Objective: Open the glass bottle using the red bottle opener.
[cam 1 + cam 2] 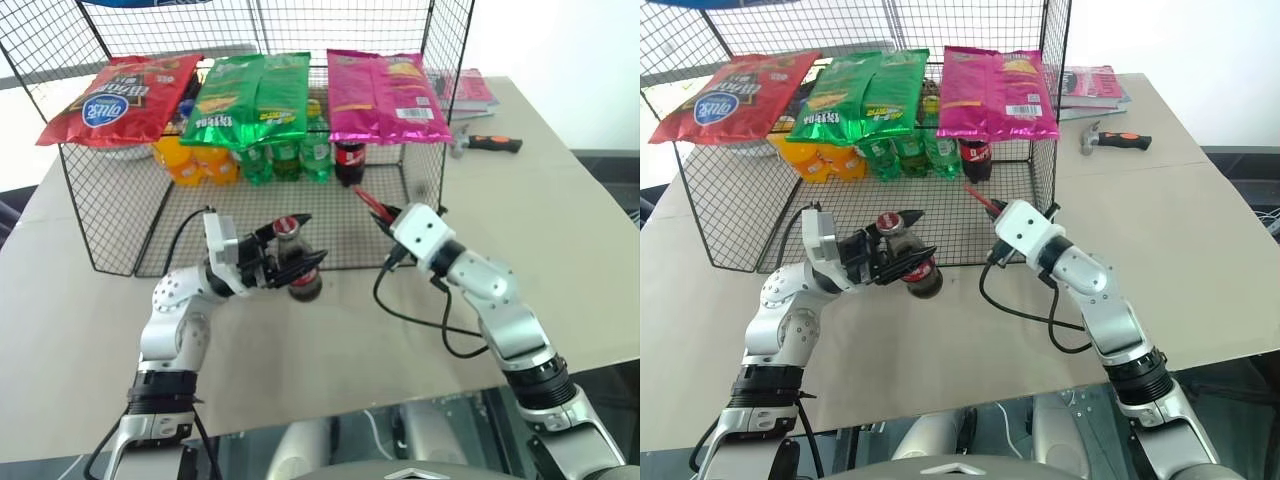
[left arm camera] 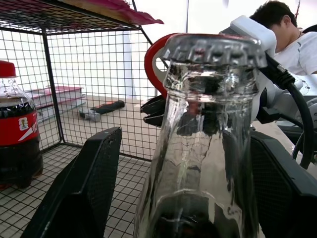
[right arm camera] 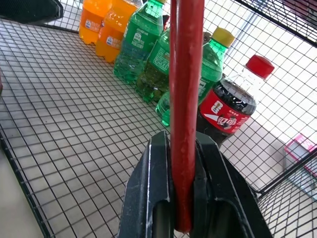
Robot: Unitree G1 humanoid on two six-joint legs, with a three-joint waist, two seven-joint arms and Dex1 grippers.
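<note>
glass is what you have at the left gripper [image 1: 292, 256]: the glass bottle [image 1: 298, 262] stands between its two black fingers [image 2: 81, 191], on the table [image 1: 560, 210] just in front of the wire rack [image 1: 120, 235]. you cannot tell from the views whether the pads press the glass or stand just off it. note that the crown cap [image 2: 214, 49] is still seated on the neck.

your right gripper [image 1: 383, 217] is clamped on the red bottle opener [image 3: 185, 89], with the handle pinched between the two fingers and the shaft reaching past the fingertips. in the left wrist view, the opener's ring-shaped head sits well behind the cap; there is a clear gap between them.

inside the rack, observe the other cola bottle [image 3: 229, 106], the green soda bottles [image 3: 141, 44] and the orange soda bottles [image 3: 101, 25]. snack bags [image 1: 255, 95] lie on the rack's top. a hammer [image 1: 485, 143] and books [image 1: 470, 92] rest on the table beyond the rack, on your right. a person [image 2: 290, 37] appears behind the right arm.
</note>
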